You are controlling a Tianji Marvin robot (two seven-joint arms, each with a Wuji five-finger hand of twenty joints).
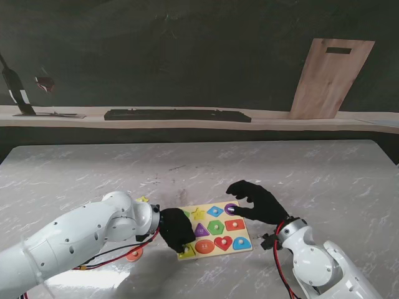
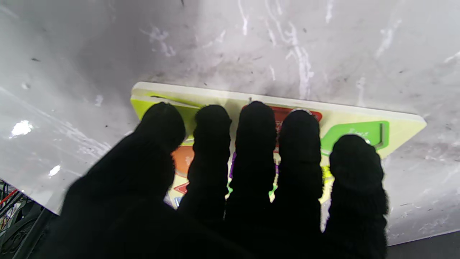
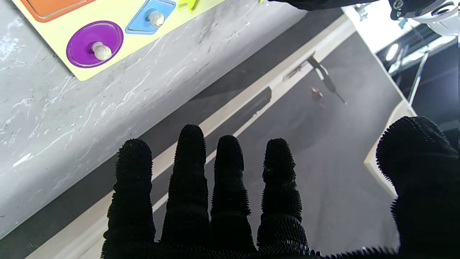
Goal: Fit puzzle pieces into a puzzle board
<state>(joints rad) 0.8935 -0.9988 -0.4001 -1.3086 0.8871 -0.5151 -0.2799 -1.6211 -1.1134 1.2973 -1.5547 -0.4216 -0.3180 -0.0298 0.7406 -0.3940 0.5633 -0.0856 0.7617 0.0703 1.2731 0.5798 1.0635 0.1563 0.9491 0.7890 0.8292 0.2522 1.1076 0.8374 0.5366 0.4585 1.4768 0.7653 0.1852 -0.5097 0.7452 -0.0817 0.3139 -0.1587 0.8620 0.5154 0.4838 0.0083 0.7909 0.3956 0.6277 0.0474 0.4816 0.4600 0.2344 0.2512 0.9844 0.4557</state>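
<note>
Pale-yellow wooden puzzle board [image 1: 215, 229] with coloured knobbed shape pieces, lying flat on grey marbled table [image 1: 199, 168], near edge, between both hands.

Left hand [image 1: 176, 229], black-gloved, resting over board's left corner, fingers [image 2: 255, 144] pressed side by side, holding nothing discernible; right hand [image 1: 257, 202] hovering spread and empty beside purple round piece [image 3: 94, 43]. Orange piece [image 1: 133, 254] lying loose by left arm, showing in stand view only.

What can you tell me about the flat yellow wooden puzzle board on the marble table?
The yellow wooden puzzle board is a thin, pale-edged rectangle lying flat, slightly turned, on the grey marble table near me. Its recesses hold coloured knobbed shapes, among them a purple circle and a blue diamond. The left hand covers its left part; the right hand is at its right corner.
</note>
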